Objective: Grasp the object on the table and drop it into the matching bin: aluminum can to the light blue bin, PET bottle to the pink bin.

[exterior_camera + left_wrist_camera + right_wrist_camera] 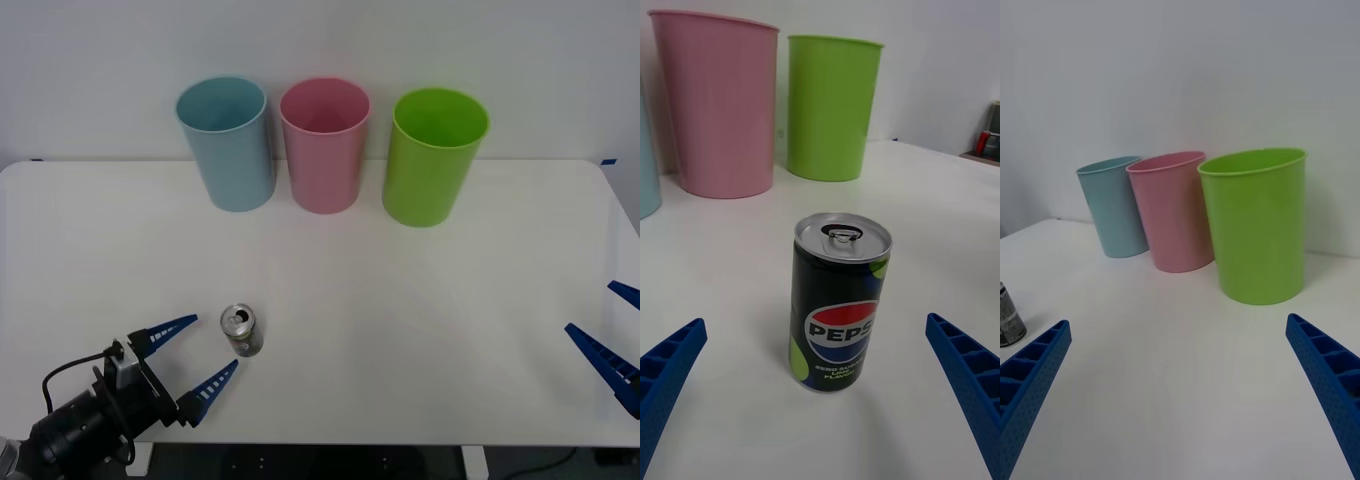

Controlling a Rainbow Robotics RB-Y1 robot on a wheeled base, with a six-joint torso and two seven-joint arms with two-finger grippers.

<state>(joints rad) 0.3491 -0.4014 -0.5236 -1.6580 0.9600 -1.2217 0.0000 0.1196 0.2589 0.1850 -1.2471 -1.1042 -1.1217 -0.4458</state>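
Note:
The aluminum can (pixel 241 330) stands upright on the white table (pixel 420 300), near its front left; its lid is silver and its side black and lime green. My left gripper (pixel 216 341) is open just short of the can, fingertips to either side of its near face without touching. The left wrist view has the can (pixel 841 300) centred between the blue fingers (pixel 670 367). At the back stand the light blue bin (pixel 228 145) and the pink bin (pixel 323 145). My right gripper (pixel 589 306) waits open at the table's right edge.
A lime green bin (pixel 432 155) stands to the right of the pink one, all three in a row along the wall. The right wrist view shows the same row, with the can (pixel 1009 315) far off to one side. White tabletop stretches between the can and the bins.

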